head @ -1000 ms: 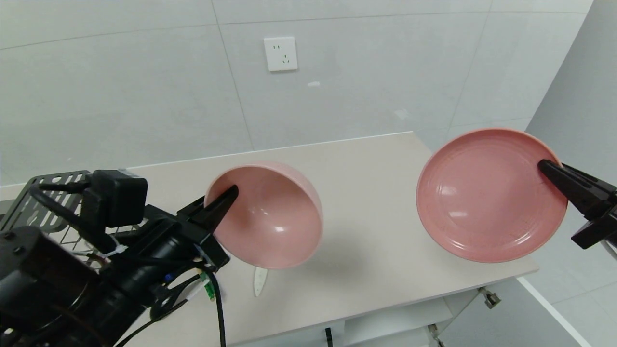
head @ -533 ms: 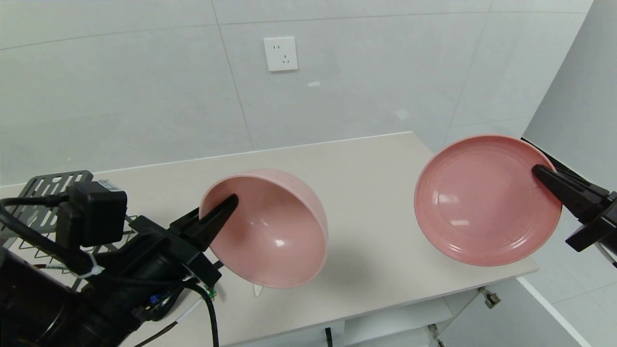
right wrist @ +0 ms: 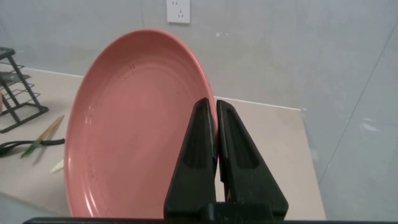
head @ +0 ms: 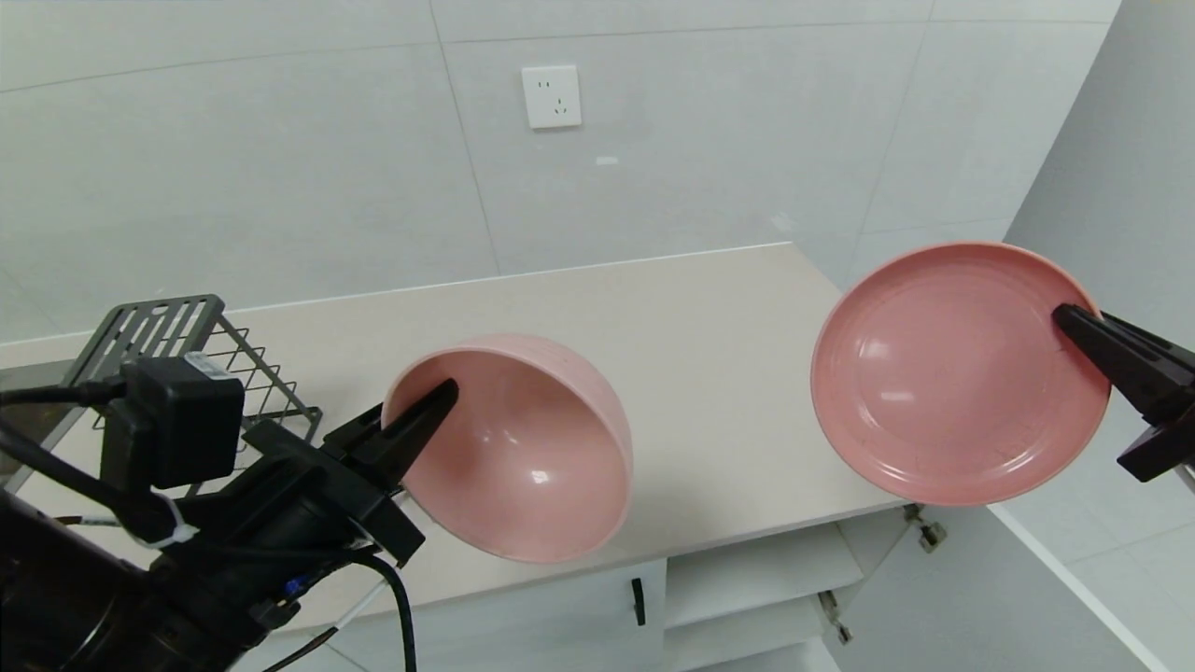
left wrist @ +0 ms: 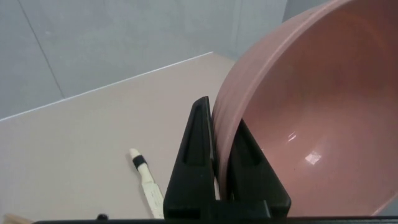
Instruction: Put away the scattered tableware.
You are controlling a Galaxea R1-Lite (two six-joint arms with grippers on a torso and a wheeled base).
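1. Bowl (head: pixel 532 457), pink: held in the air, tipped on its side, just right of the wire rack (head: pixel 159 327).
2. Left gripper (head: pixel 439 392): jaws narrowed to the thickness of the bowl's wall, one finger inside and one outside, pinching the rim.
3. Plate (head: pixel 952 373), pink: held in the air on edge, well to the right of the rack and apart from the bowl.
4. Right gripper (head: pixel 1069 322): jaws almost together, clamped on the plate's rim.
5. Utensil (left wrist: pixel 144 180), white with a dark band: lying flat, right of the rack.
6. Step in hand, as judged: backing away from the counter with both pieces, to put them in the open cabinet below.
7. Handling advice:
   - Keep both pinches firm, since the rim-only grips are likely to let each dish swing.
   - Travel slowly.
   - Bring the bowl in first, as the nearer piece.
   - Keep the plate wide of the bowl.
   - Seat each piece in the cabinet before opening.
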